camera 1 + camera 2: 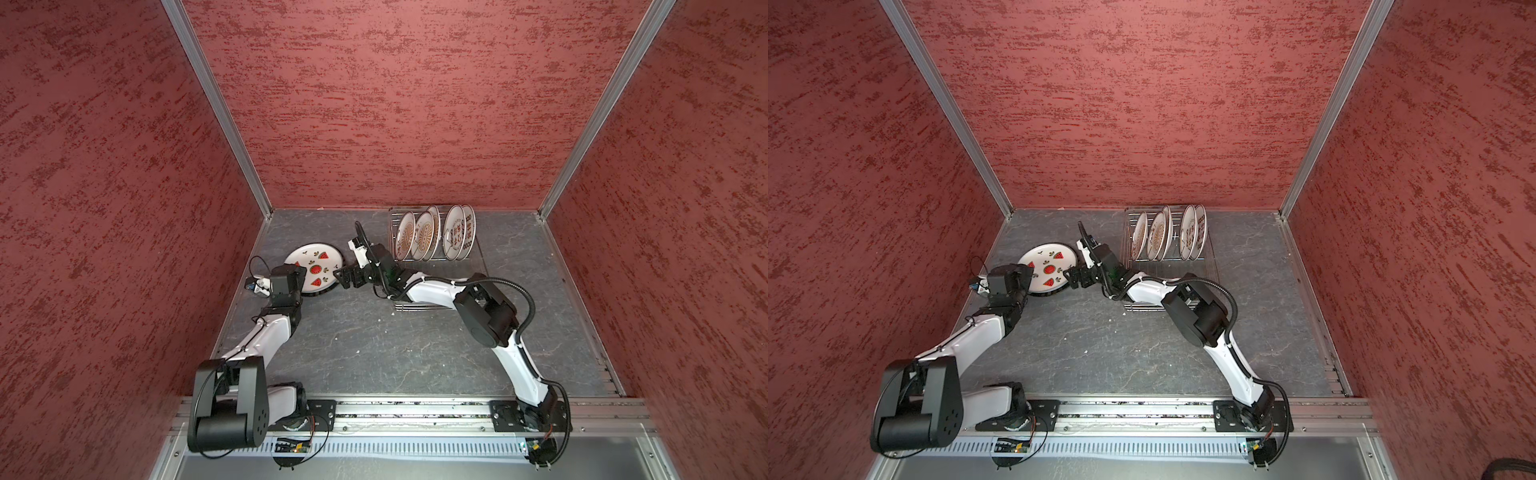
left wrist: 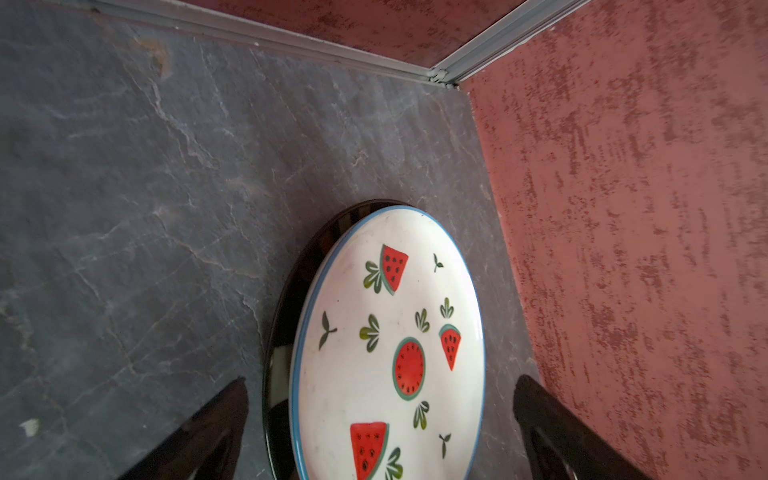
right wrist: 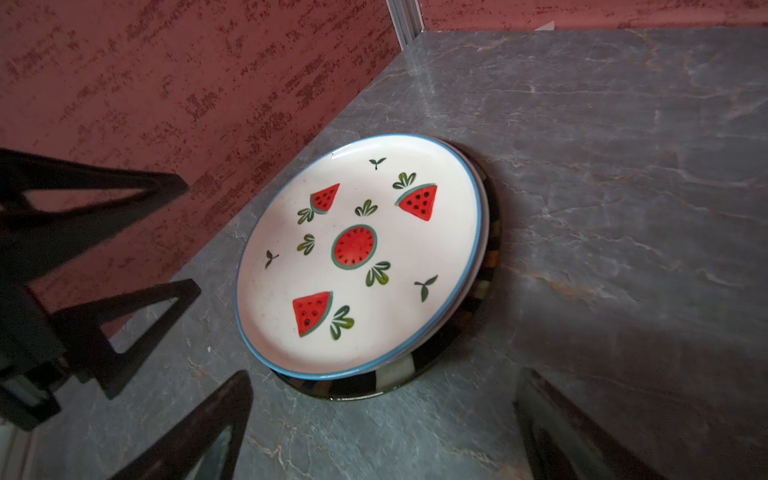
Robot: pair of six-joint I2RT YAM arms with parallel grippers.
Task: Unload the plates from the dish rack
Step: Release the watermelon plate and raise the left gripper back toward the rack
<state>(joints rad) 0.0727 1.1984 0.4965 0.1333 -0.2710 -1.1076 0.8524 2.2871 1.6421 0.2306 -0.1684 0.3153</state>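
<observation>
Leftmost, found the left claw [image 2: 381, 380] spread wide over the near edge of the watermelon plate [image 2: 386, 332], one finger to each side, clear of the rim and gripping nothing. Saw that plate lying face up on the table [image 1: 374, 353] close to the left wall, stacked on a dark checked plate [image 3: 399, 372] and sitting a little off-centre, leaving the lower rim exposed on the side away from the wall.

Just right of the stack, found the right claw [image 3: 384, 378] equally wide and empty, pointed at the stack from close beside it. Could not tell from the top views whether touching or only near.

Farther right and toward the back wall, saw the dish rack [image 1: 417, 308] with five plates standing upright: sunburst plates [image 1: 424, 237] at the left end, red-character plates [image 1: 457, 235] at the right.

Judged the step in hand to be the letting-go of the watermelon plate and the clearing away from it. Thought it best to lift the left claw straight up before any sideways swing, keeping both fingers off the blue rim. Feared that a clipped edge would slide the top plate farther off the checked one, glazed ceramic on glazed ceramic offering little hold. Reckoned the same for the right claw: back away along its own line, not across the stack. For the next plate, favoured the left end of the rack, a grip on the upper rim and a straight upward pull clear of the neighbours.
</observation>
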